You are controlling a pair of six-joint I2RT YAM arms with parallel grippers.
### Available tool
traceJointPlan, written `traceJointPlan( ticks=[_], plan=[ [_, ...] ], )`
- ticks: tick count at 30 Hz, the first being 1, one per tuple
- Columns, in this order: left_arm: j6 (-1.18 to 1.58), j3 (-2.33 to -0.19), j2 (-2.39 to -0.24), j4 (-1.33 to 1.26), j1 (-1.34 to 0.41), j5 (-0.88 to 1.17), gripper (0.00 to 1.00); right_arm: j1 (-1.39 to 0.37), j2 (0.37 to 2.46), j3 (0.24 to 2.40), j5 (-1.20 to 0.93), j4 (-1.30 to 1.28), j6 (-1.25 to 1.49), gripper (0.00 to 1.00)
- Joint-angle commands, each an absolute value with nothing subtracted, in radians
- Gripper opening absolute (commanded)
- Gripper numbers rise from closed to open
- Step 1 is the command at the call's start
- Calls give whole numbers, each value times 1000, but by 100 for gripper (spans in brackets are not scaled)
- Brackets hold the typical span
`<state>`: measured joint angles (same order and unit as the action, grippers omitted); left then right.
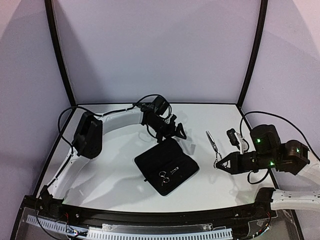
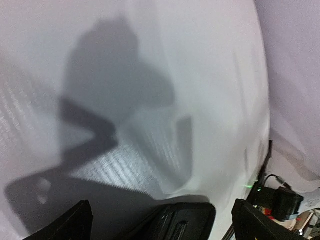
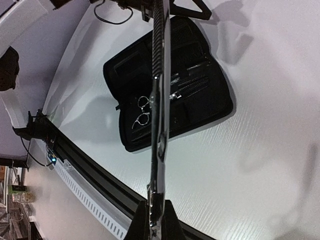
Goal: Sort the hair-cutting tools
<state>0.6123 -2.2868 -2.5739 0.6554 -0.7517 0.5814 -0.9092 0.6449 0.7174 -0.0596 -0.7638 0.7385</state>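
A black zip case [image 1: 150, 162] lies open at the table's middle. One pair of silver scissors [image 1: 165, 175] lies inside it, its ring handles clear in the right wrist view [image 3: 141, 112]. My right gripper [image 1: 220, 163] is shut on a second pair of silver scissors [image 1: 213, 142] at the handle end and holds it right of the case, blades pointing away. In the right wrist view the scissors [image 3: 159, 100] run edge-on up from the gripper [image 3: 155, 220]. My left gripper [image 1: 175, 131] is open and empty over the case's far corner [image 2: 190, 215]. I cannot make out the black combs.
The white table [image 1: 115, 175] is bounded by a black frame rail [image 1: 150, 215] at the near edge and black posts at the back corners. A cable and a small black device [image 1: 232, 135] lie near the right arm. Purple walls surround the table.
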Motion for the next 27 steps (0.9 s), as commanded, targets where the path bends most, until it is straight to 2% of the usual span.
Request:
traceJointPlan(
  ticks=[1,4,7,11,14,17,21,27],
  plan=[
    [519,-2515,-2506,956,-744,311,99,-904,669,739,-39,-784,708,0],
    [522,-2483,-2391,1039,-739,109,99,-904,708,748,-50,-764,678,0],
    [563,-2293,-2230,1047,-739,-40,99,-904,729,744,-67,-734,657,0],
    [715,-1838,-1938,951,-741,-147,99,-903,735,729,-87,-707,639,0],
    [850,-1444,-1704,774,-755,-109,99,-904,738,718,-100,-694,627,0],
    [1010,-1204,-1556,588,-790,-97,98,-903,749,711,-113,-683,615,0],
    [1173,-952,-1455,374,-835,-44,84,-904,766,705,-128,-672,608,0],
    [1225,-923,-1538,240,-865,-26,64,-904,780,707,-133,-671,607,0]
  ],
)
